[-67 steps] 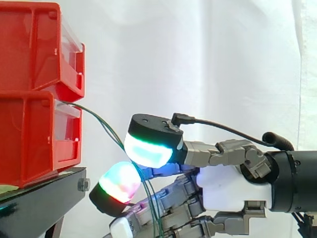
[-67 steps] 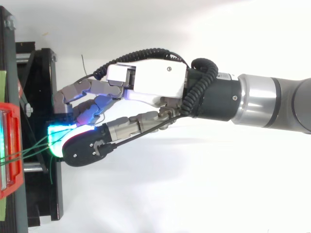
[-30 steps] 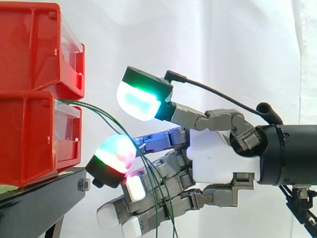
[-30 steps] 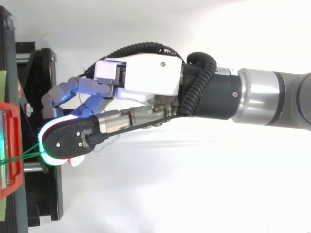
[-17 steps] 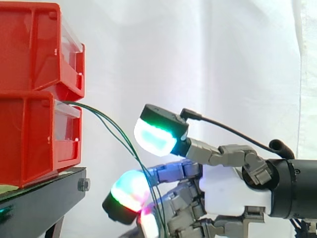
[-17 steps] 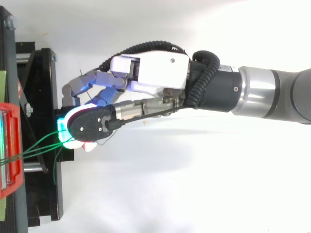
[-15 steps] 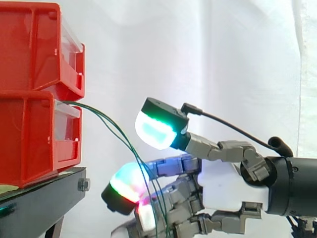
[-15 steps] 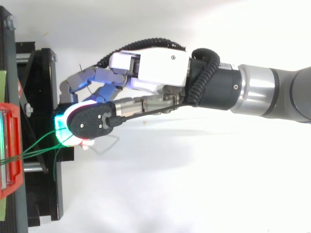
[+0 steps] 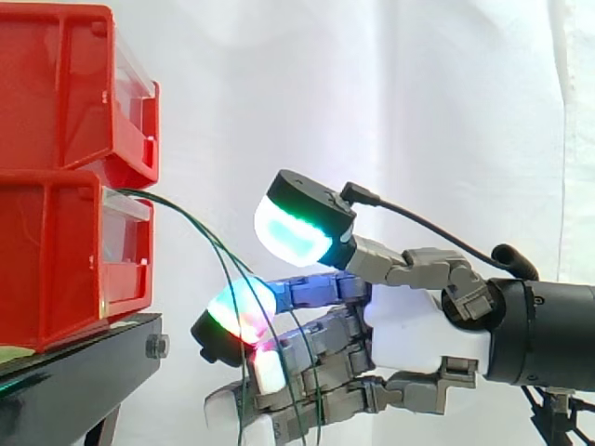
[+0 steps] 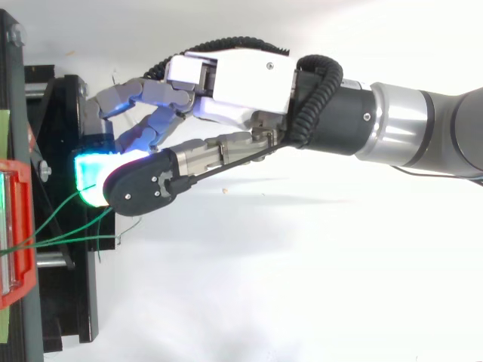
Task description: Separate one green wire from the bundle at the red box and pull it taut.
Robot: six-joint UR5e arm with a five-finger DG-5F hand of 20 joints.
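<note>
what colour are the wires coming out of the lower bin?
Green wires, thin; clearest in the side view, leaving the lower red bin.

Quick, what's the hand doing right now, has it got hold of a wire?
Hand: open; thumb apart from the fingers, green wires hanging across the fingers, none pinched.

- Side view: camera sits beside the work at about its height, close in, and looks level across to the white cloth curtain [image 9: 418,111]. The stacked red plastic bins [image 9: 56,251] are at the left, and the multi-fingered robot hand [image 9: 418,334] enters from the right.
- Top view: camera is overhead, close, and looks straight down. The black metal stand [image 10: 72,302] is at the left edge.
- Both views share the hand, the thin green wires [image 10: 75,240], the bin fronts and the stand's edge.
</note>
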